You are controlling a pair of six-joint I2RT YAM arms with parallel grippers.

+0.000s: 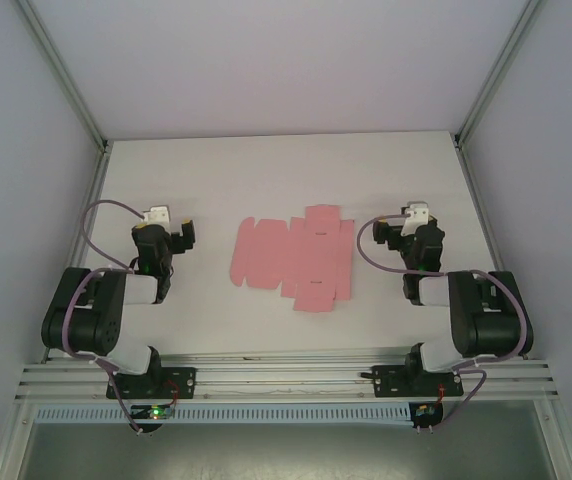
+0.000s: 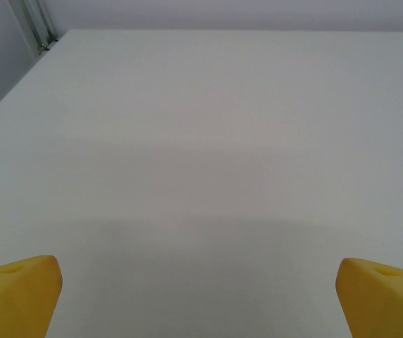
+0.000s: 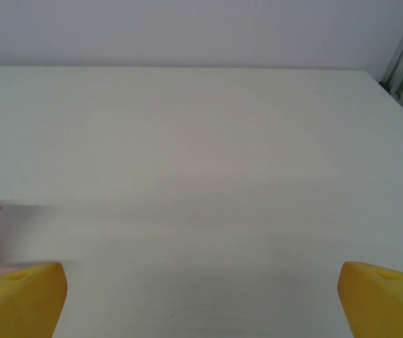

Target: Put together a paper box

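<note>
While the pink die-cut card sheet (image 1: 292,255) of the paper box lies flat and unfolded at the centre of the white table (image 1: 206,180), the left gripper (image 1: 169,236) at middle left and the right gripper (image 1: 399,233) at middle right hang apart from it, yellow fingers (image 2: 15,296) spread wide, empty.

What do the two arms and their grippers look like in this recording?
Both arms are black with white segments: the left arm, the right arm. A thin lilac cable loops along each, and a white camera block sits on each wrist. The fingertips are yellow wedge-shaped pads.
</note>
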